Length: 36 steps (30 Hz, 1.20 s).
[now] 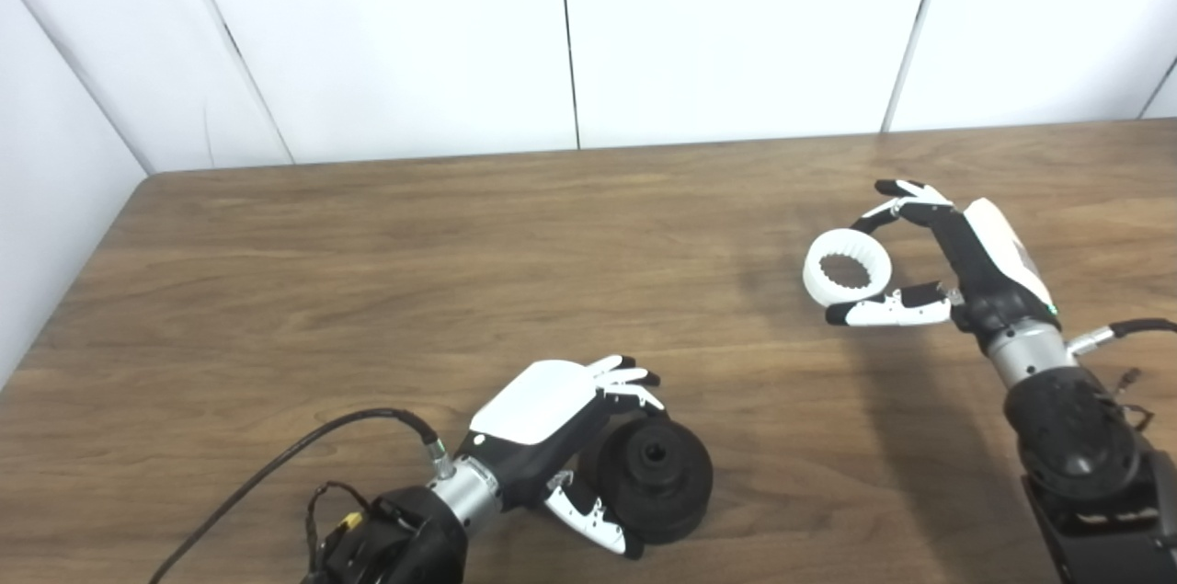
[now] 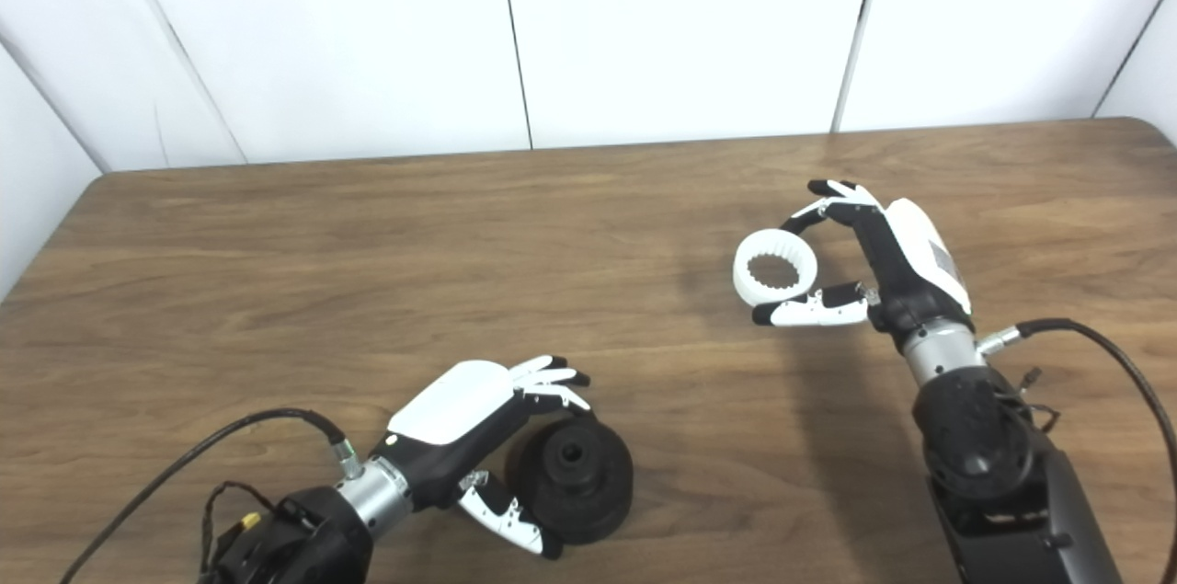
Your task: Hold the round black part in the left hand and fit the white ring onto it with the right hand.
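Left hand (image 1: 552, 437) low at near edge of wooden table (image 1: 368, 271), fingers and thumb partly open around round black part (image 1: 657, 474), at its left side; part tilted, central hole facing up and toward camera. Right hand (image 2: 864, 267) well apart, off to the right, pinching white ring (image 2: 775, 280) between thumb below and fingers above; ring toothed inside, raised over the tabletop.
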Each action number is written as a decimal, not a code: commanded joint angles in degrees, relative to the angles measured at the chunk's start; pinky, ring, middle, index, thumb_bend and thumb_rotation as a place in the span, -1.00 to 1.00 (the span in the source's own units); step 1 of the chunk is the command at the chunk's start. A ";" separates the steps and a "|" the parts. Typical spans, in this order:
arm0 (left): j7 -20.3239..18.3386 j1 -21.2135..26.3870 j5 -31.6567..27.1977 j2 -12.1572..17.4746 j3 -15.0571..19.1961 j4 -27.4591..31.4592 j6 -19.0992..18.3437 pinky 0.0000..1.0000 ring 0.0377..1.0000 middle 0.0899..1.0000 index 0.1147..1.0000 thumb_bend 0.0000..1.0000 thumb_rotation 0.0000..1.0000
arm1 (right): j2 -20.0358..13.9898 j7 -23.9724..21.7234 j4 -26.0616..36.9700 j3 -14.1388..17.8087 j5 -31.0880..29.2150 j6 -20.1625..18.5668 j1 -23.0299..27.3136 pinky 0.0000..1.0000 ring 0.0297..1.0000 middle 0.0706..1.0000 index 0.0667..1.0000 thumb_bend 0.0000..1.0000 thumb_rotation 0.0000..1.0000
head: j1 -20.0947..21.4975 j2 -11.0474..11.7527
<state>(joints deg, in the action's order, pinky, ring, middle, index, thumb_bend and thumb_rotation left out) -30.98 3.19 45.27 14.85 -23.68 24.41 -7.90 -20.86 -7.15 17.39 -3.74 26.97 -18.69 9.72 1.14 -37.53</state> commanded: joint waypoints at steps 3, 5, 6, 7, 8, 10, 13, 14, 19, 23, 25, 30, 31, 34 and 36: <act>1.00 1.34 -0.12 -0.12 -0.02 -0.64 0.97 0.72 0.94 0.81 0.29 0.79 -0.54 | -0.35 -1.30 5.83 0.64 -0.23 -0.69 -0.18 0.91 0.92 0.76 -0.09 0.05 -0.68 | 0.00 -0.09; 1.04 1.42 -0.22 -0.28 -0.05 -0.77 0.98 0.72 0.93 0.80 0.29 0.79 -0.54 | -0.18 -1.88 7.43 0.55 -0.24 -0.84 -0.98 0.90 0.92 0.76 -0.09 0.05 -0.68 | -0.07 -0.08; 1.02 1.49 -0.17 -0.35 -0.07 -0.81 0.97 0.74 0.93 0.80 0.29 0.79 -0.54 | -0.05 -2.19 8.40 0.51 -0.27 -0.84 -1.52 0.90 0.92 0.76 -0.09 0.05 -0.68 | -0.15 -0.10; 1.00 1.56 -0.13 -0.39 -0.08 -0.85 0.96 0.74 0.94 0.80 0.29 0.78 -0.54 | 0.09 -2.55 9.40 0.48 -0.31 -1.04 -2.01 0.90 0.92 0.76 -0.09 0.05 -0.68 | -0.19 -0.15; 0.98 1.61 -0.10 -0.41 -0.08 -0.89 0.97 0.74 0.93 0.80 0.29 0.78 -0.54 | 0.18 -2.79 10.04 0.47 -0.33 -1.21 -2.32 0.90 0.92 0.76 -0.09 0.05 -0.68 | -0.19 -0.15; 0.84 1.57 0.17 -0.52 -0.06 -0.74 0.68 0.72 0.93 0.80 0.29 0.78 -0.54 | 0.31 -3.42 11.84 0.30 -0.28 -1.60 -3.05 0.90 0.92 0.76 -0.09 0.05 -0.68 | -0.37 -0.19; 0.41 1.64 0.25 -0.52 -0.03 -0.50 0.34 0.71 0.94 0.81 0.30 0.77 -0.54 | 0.33 -4.32 14.02 0.02 -0.36 -1.38 -3.91 0.89 0.91 0.75 -0.09 0.05 -0.68 | -0.47 -0.35; 0.27 1.68 0.23 -0.51 -0.02 -0.45 0.25 0.72 0.94 0.81 0.30 0.76 -0.54 | 0.35 -4.56 14.54 -0.03 -0.45 -1.27 -4.10 0.88 0.91 0.75 -0.09 0.05 -0.68 | -0.45 -0.40; 0.37 1.72 0.28 -0.57 -0.05 -0.46 0.12 0.70 0.94 0.81 0.30 0.77 -0.54 | 0.82 -5.39 17.43 -0.63 -1.09 -0.91 -5.63 0.87 0.91 0.75 -0.09 0.04 -0.67 | -0.67 -0.52; 0.61 1.82 0.24 -0.65 -0.12 -0.63 0.28 0.73 0.93 0.80 0.30 0.77 -0.52 | 1.09 -6.39 19.50 -1.76 -0.52 -1.10 -6.64 0.85 0.92 0.76 -0.09 0.04 -0.67 | -0.81 -0.63; 0.58 1.84 0.39 -0.73 -0.19 -0.64 0.14 0.73 0.93 0.81 0.30 0.76 -0.52 | 1.15 -6.81 19.94 -2.03 -0.61 -0.97 -6.97 0.86 0.93 0.76 -0.09 0.04 -0.67 | -0.84 -0.74; 0.33 1.95 0.37 -0.86 -0.31 -0.59 -0.14 0.74 0.94 0.82 0.30 0.75 -0.53 | 1.86 -8.17 21.16 -3.26 -0.31 -1.14 -8.01 0.86 0.94 0.76 -0.09 0.04 -0.67 | -1.07 -0.89; 0.34 1.95 0.29 -0.85 -0.30 -0.59 -0.13 0.74 0.94 0.82 0.30 0.75 -0.53 | 1.93 -8.54 21.31 -3.46 -0.40 -1.15 -8.17 0.86 0.94 0.77 -0.09 0.04 -0.67 | -1.02 -0.88; 0.60 1.89 -0.02 -0.84 -0.20 -0.71 0.06 0.73 0.94 0.82 0.30 0.75 -0.53 | 1.92 -9.58 21.52 -4.62 0.01 -0.63 -8.50 0.84 0.94 0.77 -0.09 0.04 -0.67 | -1.02 -1.03; 0.44 1.97 -0.05 -0.89 -0.19 -0.70 -0.13 0.73 0.94 0.82 0.30 0.75 -0.54 | 1.93 -9.81 21.21 -5.37 0.47 0.16 -8.45 0.82 0.93 0.77 -0.09 0.04 -0.67 | -1.04 -1.03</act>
<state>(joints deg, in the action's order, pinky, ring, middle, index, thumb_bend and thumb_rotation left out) -30.80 3.52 45.34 14.13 -23.96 23.71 -8.21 -19.05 -17.27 37.03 -9.01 26.87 -20.92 -0.12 0.09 -38.50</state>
